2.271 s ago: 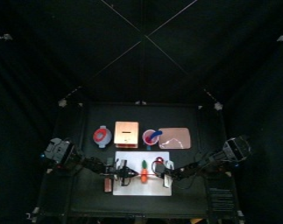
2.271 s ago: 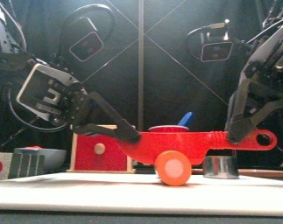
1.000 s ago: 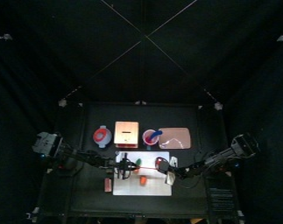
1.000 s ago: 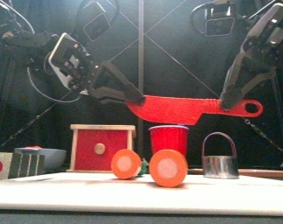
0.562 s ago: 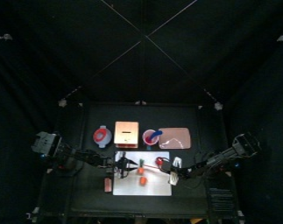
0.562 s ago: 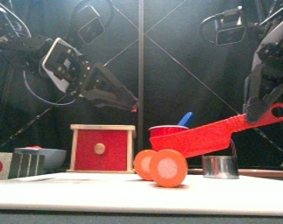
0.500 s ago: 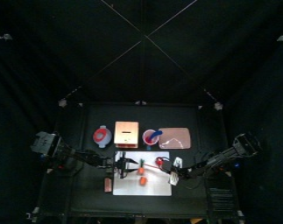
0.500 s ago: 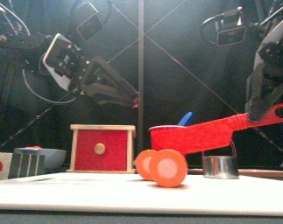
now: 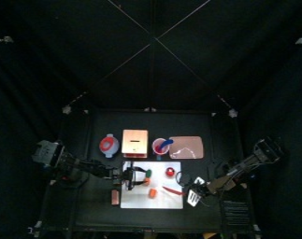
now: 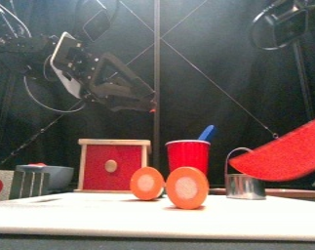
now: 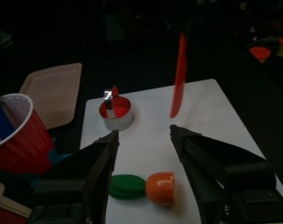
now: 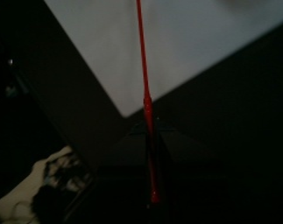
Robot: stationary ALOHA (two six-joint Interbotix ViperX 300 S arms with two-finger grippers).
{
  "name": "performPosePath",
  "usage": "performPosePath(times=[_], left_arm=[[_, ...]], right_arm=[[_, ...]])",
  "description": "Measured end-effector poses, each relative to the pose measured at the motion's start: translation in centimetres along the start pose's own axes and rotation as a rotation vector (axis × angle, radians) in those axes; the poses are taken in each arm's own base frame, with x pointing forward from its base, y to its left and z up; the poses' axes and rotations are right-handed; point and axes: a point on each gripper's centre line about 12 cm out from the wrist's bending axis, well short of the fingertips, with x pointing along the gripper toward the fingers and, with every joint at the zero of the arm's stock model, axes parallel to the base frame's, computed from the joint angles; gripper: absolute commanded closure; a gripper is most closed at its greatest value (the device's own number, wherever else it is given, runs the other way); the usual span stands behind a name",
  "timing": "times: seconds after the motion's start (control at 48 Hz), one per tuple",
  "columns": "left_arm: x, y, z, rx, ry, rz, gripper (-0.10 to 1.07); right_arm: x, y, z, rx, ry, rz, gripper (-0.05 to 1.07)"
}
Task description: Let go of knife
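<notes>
The red knife (image 9: 194,197) hangs at the right edge of the white cutting board (image 9: 140,199), held only by my right gripper (image 9: 201,189). In the front view its blade (image 10: 285,156) slants in from the right, above the table. The right wrist view shows the knife edge-on (image 12: 143,79), with my right gripper (image 12: 152,156) shut on its handle. My left gripper (image 11: 152,144) is open and empty, raised over the board's left part (image 10: 118,86). The knife (image 11: 178,74) shows beyond it. Two orange carrot halves (image 10: 187,187) stand on the board.
A red cup (image 10: 188,156) with a blue utensil, a red box (image 10: 113,166) and a small metal cup (image 10: 245,186) stand behind the carrot. A tan tray (image 9: 187,147) lies at the back. The board's right edge is close to the knife.
My left gripper let go of the blade and stayed above the board, open. My right gripper swung the knife right and down, off past the board's right edge.
</notes>
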Motion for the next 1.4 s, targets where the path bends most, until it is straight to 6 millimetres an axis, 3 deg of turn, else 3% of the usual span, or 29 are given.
performPosePath(times=[0.229, 0.479, 0.792, 0.958, 1.25, 1.396], left_arm=[[0.1, 0.5, -0.1, -0.001, 0.003, 0.013, 0.11], [0.1, 0.5, -0.3, 0.001, 0.007, 0.012, 0.11], [0.0, 0.5, -0.4, 0.003, 0.01, 0.011, 0.11], [0.0, 0.5, -0.4, 0.003, 0.009, 0.011, 0.11], [0.0, 0.5, -0.4, 0.003, 0.01, 0.011, 0.11], [0.0, 0.5, -0.4, 0.003, 0.01, 0.011, 0.11]], right_arm=[[0.2, -0.5, -2.3, 0.223, 0.184, 0.0, 0.72], [-0.2, -1.9, -1.4, 0.424, 0.153, -0.06, 0.72], [-1.5, -3.9, -0.1, 0.608, -0.015, -0.061, 0.69], [-1.1, -4.9, -0.1, 0.683, -0.052, -0.041, 0.59], [0.4, -5.6, 1.0, 0.756, -0.083, 0.077, 0.29], [1.0, -5.5, 1.3, 0.755, -0.086, 0.11, 0.26]])
